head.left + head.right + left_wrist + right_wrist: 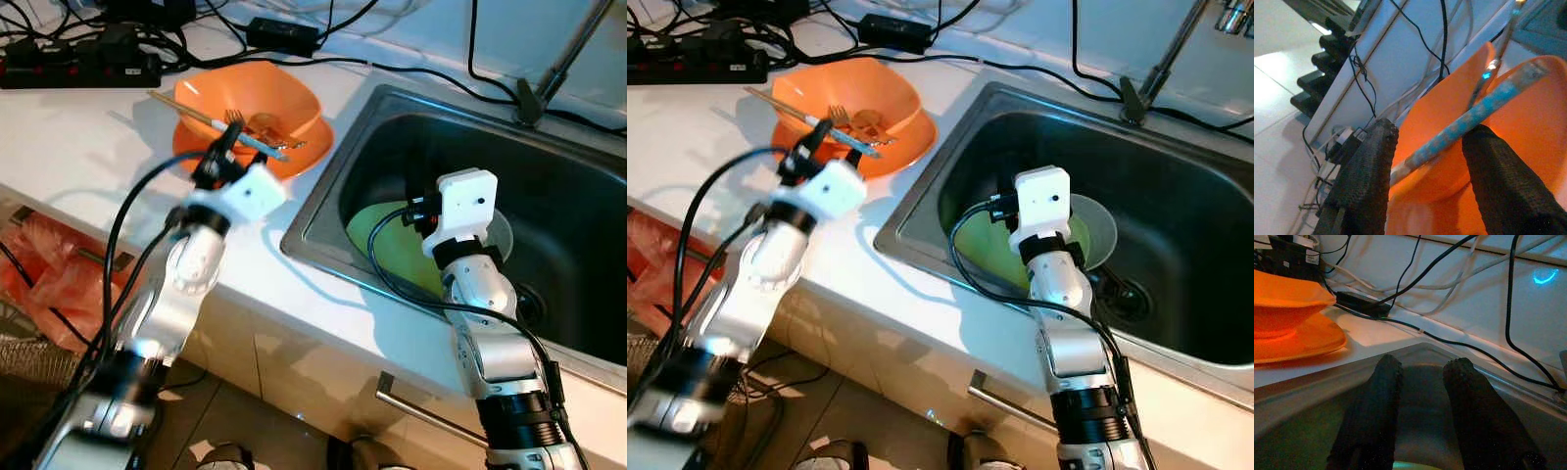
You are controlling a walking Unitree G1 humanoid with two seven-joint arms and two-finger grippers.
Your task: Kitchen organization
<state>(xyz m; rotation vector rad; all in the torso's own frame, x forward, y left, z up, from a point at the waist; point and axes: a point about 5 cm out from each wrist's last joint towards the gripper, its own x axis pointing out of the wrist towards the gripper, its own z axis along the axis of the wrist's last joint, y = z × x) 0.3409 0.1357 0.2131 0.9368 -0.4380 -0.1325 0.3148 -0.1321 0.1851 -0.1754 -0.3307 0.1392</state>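
Observation:
An orange bowl [255,98] stands on an orange plate [299,157] on the white counter, left of the sink [568,186]. In the bowl lie a fork [235,119], a spoon [176,106] and a chopstick with a blue end [1474,115]. My left gripper [223,145] is at the bowl's near rim, open, its fingers [1369,171] on either side of the blue end. Above the sink my right gripper [415,210] is held level and open over a green plate [377,240], nothing between its fingers. A grey plate [502,230] lies behind the right wrist.
A power strip [78,69], a black adapter [282,36] and many cables lie along the back of the counter. The faucet [549,69] rises behind the sink. A red plastic bag [49,274] hangs below the counter's left edge, and a drawer handle [421,411] juts out below.

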